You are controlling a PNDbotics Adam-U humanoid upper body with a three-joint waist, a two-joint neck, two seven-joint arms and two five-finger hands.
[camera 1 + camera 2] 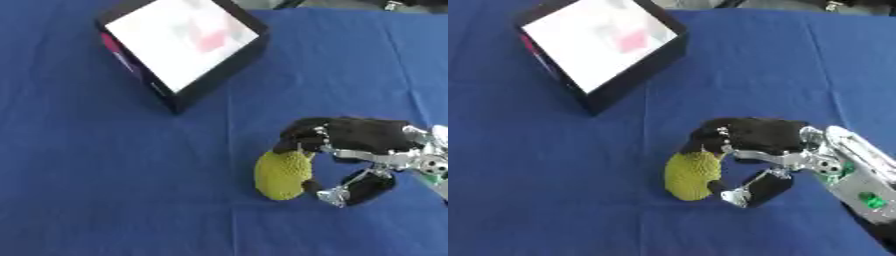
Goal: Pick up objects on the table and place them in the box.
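Right now you have one yellow bumpy object (282,175) on the blue table (105,190), well apart from the single black box (184,47) and toward the near right of it. Your right hand (767,137) has its fingers (706,137) and thumb (750,192) curled round that object. Inside the box you can see a white floor with a blurred pink patch (210,40); what it is cannot be told.
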